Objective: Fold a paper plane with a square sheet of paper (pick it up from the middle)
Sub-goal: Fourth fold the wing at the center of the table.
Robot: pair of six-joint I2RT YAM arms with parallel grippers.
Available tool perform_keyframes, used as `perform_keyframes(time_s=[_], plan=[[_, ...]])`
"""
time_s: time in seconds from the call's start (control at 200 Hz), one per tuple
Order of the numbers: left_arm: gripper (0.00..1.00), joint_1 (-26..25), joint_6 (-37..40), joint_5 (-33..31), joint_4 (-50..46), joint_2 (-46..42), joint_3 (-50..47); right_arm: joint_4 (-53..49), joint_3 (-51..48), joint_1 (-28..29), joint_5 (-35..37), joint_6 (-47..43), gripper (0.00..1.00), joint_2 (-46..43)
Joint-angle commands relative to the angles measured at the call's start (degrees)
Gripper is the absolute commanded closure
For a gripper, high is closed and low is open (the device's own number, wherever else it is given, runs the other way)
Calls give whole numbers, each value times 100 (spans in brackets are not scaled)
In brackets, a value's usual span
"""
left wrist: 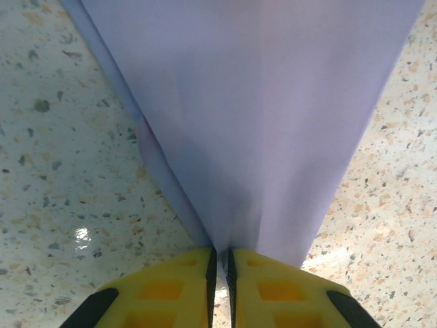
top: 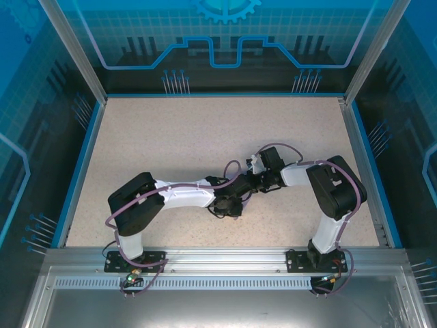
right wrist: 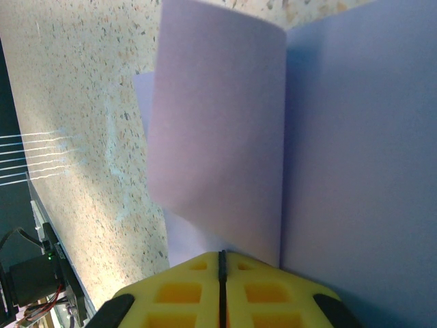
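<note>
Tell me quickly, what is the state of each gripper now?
The left gripper is slightly open, with its fingers around the lilac paper.
The right gripper is closed, holding the lilac paper too.

Sheet of paper [left wrist: 259, 102]: plain pale lilac, no print, just ahead of the pads. In the right wrist view its shaded side reads bluer.
Left gripper [left wrist: 220, 263]: yellow pads, black outer corners.
Right gripper [right wrist: 221, 263]: same yellow and black.
Table [left wrist: 54, 137] either side of the left gripper: beige with brown-grey speckle.
Arms [top: 184, 195]: white and black shells, purple cables [top: 109, 219].
Table edging [top: 79, 171]: blue.
</note>
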Motion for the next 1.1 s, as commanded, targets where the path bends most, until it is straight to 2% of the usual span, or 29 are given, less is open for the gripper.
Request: perform_keyframes(time_s=[0.0, 0.295, 0.64, 1.095], plan=[[82, -84, 108, -148, -261, -265, 167, -681, -305, -125, 590, -138, 91, 276], [83, 7, 235, -407, -372, -454, 424, -690, -298, -125, 561, -142, 91, 273], [91, 43, 429, -213, -265, -29, 597, -717, -289, -125, 555, -156, 91, 262], [93, 105, 384, 4, -128, 235, 383, -721, -307, -129, 573, -164, 91, 278]])
